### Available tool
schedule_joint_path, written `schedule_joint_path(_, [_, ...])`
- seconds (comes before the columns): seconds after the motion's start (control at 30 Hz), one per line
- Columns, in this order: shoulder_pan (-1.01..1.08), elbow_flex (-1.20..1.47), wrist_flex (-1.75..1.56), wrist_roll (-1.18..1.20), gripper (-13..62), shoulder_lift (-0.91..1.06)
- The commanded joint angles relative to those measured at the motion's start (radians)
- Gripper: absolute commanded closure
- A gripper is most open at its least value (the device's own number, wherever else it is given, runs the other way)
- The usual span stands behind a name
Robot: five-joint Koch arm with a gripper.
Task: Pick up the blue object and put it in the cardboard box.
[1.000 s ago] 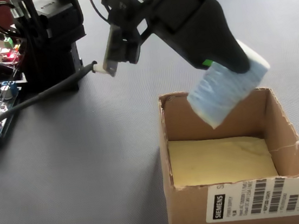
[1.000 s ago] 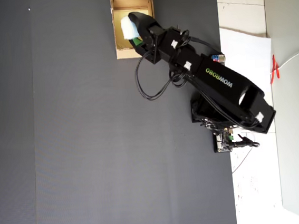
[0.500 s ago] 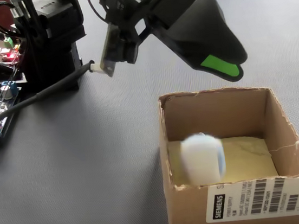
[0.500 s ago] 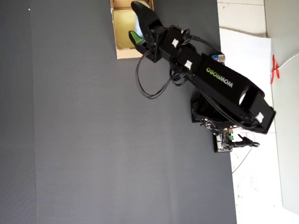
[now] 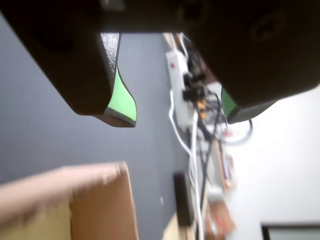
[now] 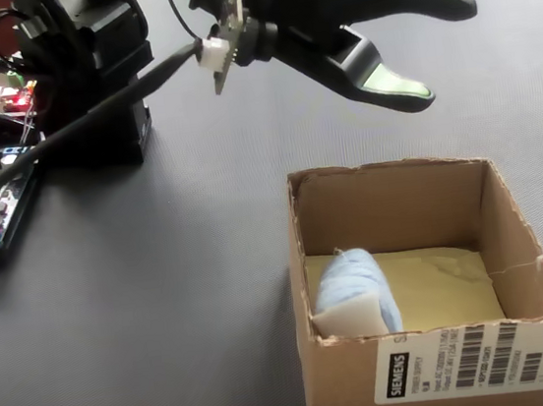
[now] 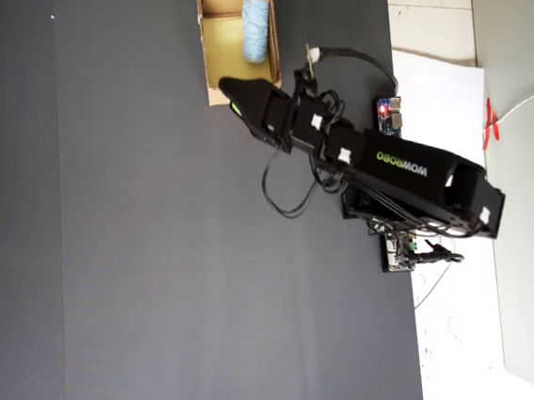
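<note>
Clearly the jaws (image 5: pixel 177 117) are spread apart: in the wrist view two dark fingers with green pads (image 5: pixel 123 99) stand at both sides with a wide gap between them, and nothing is held in that gap. In the fixed view the jaws (image 6: pixel 432 55) hang in the air above the far wall of the box, one finger higher and one lower, not touching the cardboard. In the overhead view the tip of the jaws (image 7: pixel 231 99) lies just at the near edge of the box.

Behind the jaws the black arm (image 7: pixel 406 172) stretches out almost flat and long from its base at the right edge of the dark mat, going diagonally up and to the left in the overhead view. Thin black cables loop beside it.

The cardboard box (image 6: pixel 326 201) is open at the top and stands upright on the dark desk (image 6: pixel 146 308). A white label with barcodes (image 6: pixel 460 363) is on its front wall. The blue roll (image 6: pixel 356 287) lies inside the box, on the yellowish bottom, close to the left wall in the fixed view and touching the front wall. In the overhead view the blue roll (image 7: pixel 254 17) lies along the right wall of the cardboard box (image 7: pixel 209 35). The rest of the bottom is bare.
</note>
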Motion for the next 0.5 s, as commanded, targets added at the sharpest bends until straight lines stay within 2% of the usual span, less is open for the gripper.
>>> schedule_joint_path(0.0, [-0.063,-0.006,-0.095,0.094,15.1,0.055])
schedule_joint_path(0.3, [-0.288,0.259,-0.091,0.1,15.2,0.198])
schedule_joint_path(0.47, [-0.347,0.396,-0.091,0.1,15.2,0.268])
